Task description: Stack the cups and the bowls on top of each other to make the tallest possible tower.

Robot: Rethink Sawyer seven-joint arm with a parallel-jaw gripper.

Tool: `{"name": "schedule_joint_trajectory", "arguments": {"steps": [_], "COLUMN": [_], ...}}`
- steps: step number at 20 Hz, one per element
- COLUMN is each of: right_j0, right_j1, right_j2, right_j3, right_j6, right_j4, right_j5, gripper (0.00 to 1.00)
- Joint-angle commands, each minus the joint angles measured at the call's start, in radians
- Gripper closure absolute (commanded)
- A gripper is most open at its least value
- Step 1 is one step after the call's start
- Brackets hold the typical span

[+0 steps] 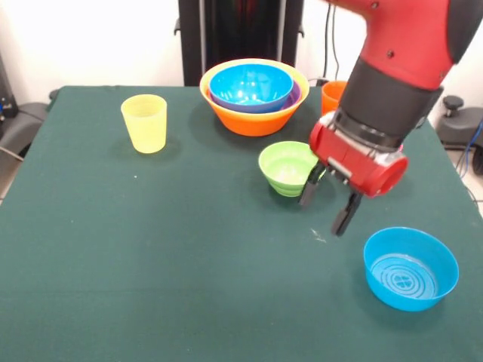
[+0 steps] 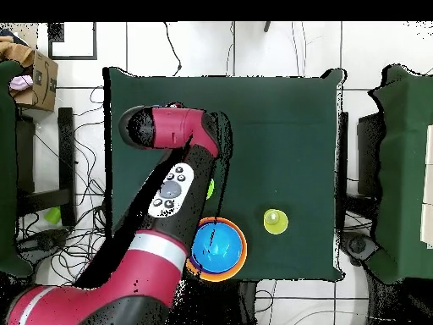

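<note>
My gripper point(image 1: 326, 207) is open and empty. It hangs well above the table, between a small light green bowl point(image 1: 285, 167) to its left and a blue bowl point(image 1: 410, 268) at the front right. At the back, a second blue bowl point(image 1: 250, 84) sits inside a purple bowl, which sits in a large yellow-orange bowl point(image 1: 253, 119). A yellow cup point(image 1: 144, 123) stands upright at the left. An orange cup point(image 1: 331, 96) is half hidden behind my arm. In the overhead view the nested bowls point(image 2: 218, 248) and the yellow cup point(image 2: 275, 222) show. The red and pink cups are out of view.
The table is covered with a dark green cloth point(image 1: 151, 264). My red arm point(image 2: 169, 199) hides much of the table's left side in the overhead view. The black pedestal point(image 1: 240, 34) stands behind the nested bowls.
</note>
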Motion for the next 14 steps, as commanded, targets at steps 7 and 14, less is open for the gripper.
{"name": "schedule_joint_trajectory", "arguments": {"steps": [7,14], "right_j0": [-0.091,-0.048], "right_j1": [-0.097,-0.087], "right_j2": [0.359,0.256], "right_j3": [0.228,0.207], "right_j6": [0.153,0.199], "right_j4": [0.149,0.185], "right_j5": [0.011,0.095], "gripper": [0.00,0.00]}}
